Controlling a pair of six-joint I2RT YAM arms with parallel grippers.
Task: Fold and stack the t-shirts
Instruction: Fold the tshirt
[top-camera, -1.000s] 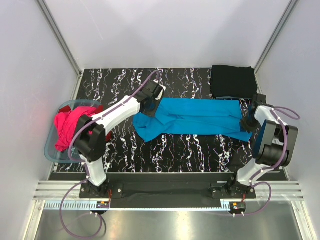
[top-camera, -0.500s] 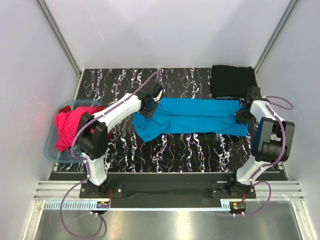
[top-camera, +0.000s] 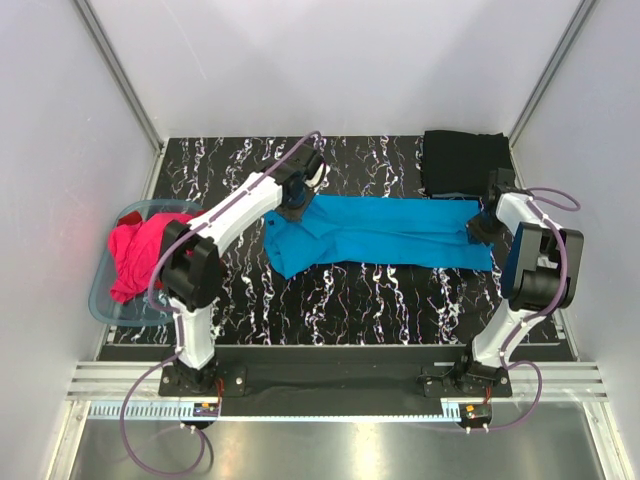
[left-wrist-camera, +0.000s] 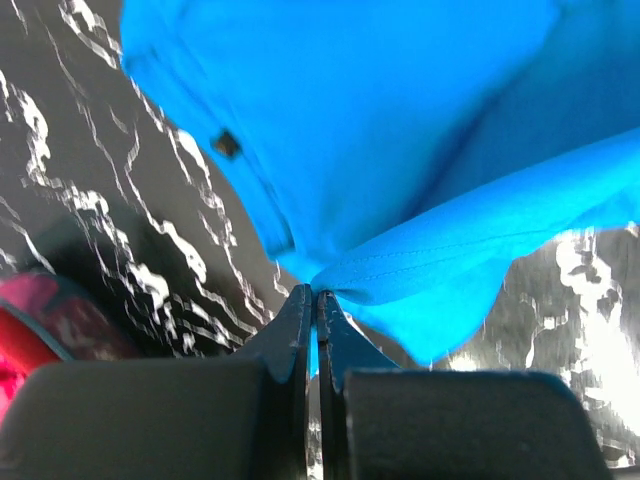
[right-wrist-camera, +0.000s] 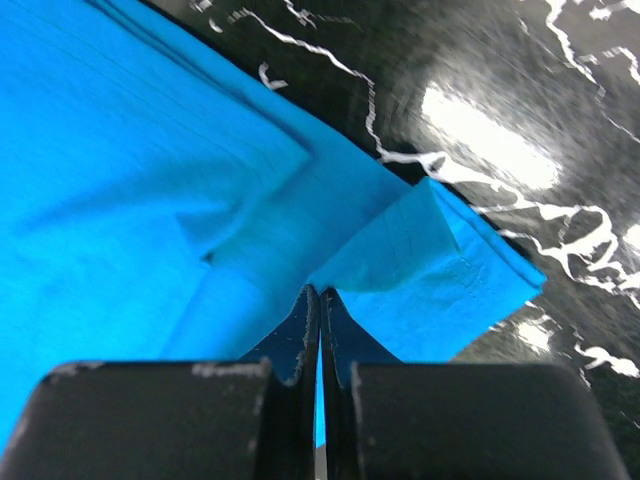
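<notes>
L pincer (left-wrist-camera: 314, 293) & R pincer (right-wrist-camera: 320, 291) each clenched on turquoise t-shirt (top-camera: 390, 232); its dark tag (left-wrist-camera: 226, 143) illegible

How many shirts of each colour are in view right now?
turquoise-blue t-shirt: 1
black t-shirt: 1
magenta-pink t-shirt, bunched in the tub: at least 1; a red patch there may be another
Total: 3 certain
</notes>
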